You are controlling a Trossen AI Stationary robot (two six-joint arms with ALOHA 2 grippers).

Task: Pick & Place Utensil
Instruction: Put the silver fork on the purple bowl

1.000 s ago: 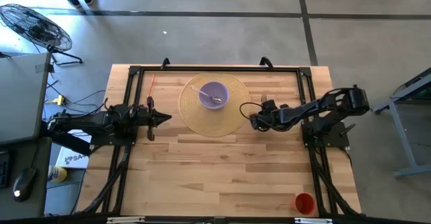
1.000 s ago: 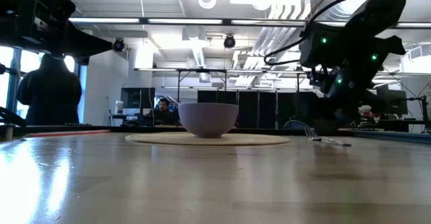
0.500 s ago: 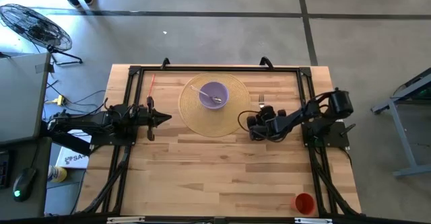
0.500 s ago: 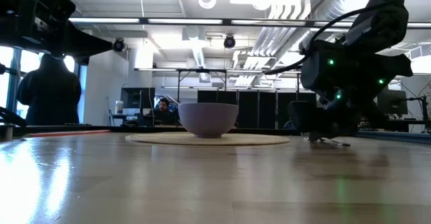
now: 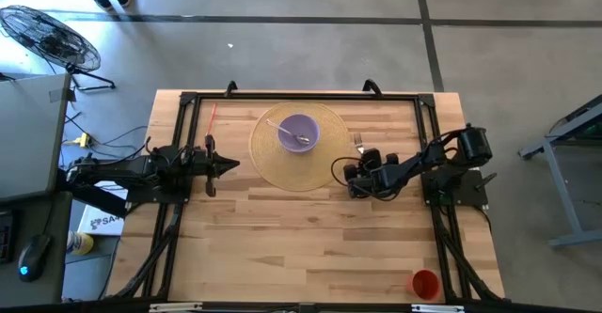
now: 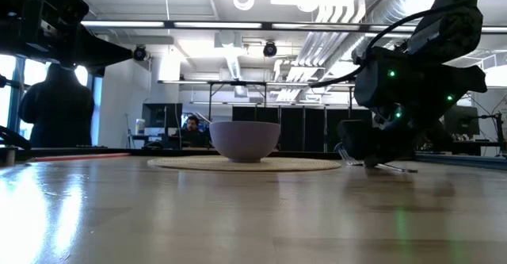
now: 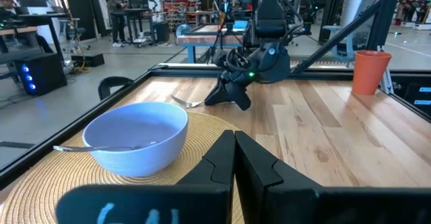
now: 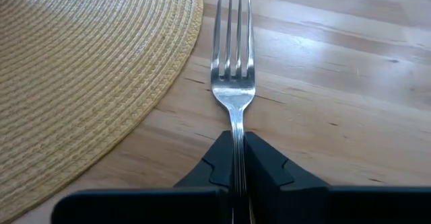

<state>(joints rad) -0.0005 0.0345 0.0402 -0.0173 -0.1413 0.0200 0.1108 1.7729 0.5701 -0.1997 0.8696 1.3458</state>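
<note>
The wooden table (image 5: 310, 228) holds a big round woven mat (image 5: 273, 163), and a purple bowl (image 5: 299, 132) with a spoon (image 7: 101, 147) in it sits on the mat. The right gripper (image 5: 354, 174) is down low on the table, just beside the mat's edge. Its fingers (image 8: 222, 158) are squeezed tight on the handle of the fork (image 8: 232, 76), which lies flat on the wood with its prongs pointing away. The right arm reaches in low from its side. The left gripper (image 5: 229, 164) waits at the left side with its fingers pressed together, holding nothing. An orange cup (image 5: 425, 284) stands in a near corner.
</note>
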